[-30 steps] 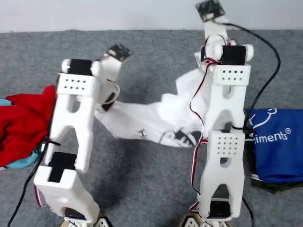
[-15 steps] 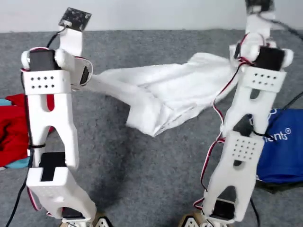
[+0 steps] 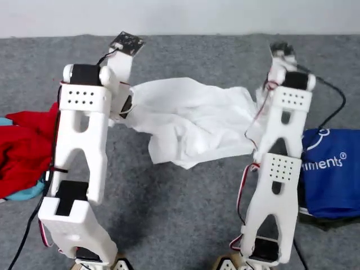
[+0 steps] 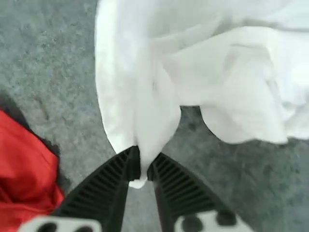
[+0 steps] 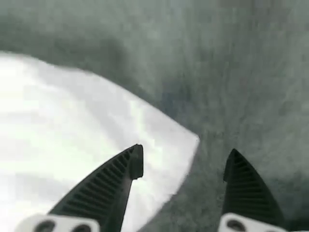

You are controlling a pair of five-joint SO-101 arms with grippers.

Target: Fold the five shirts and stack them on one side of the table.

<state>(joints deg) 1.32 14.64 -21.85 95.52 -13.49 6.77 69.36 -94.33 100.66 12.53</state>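
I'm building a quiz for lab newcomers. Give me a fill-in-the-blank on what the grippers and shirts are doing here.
1. The left gripper is shut on the middle shirt, which is ____ in colour.
2. The right gripper is ____, over that shirt's edge.
3. The shirt beside the right arm is ____.
Missing words: white; open; blue.

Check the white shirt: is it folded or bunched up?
Bunched up: the white shirt is a crumpled, wrinkled mass, one edge pinched in the left gripper, the right gripper open over another edge.
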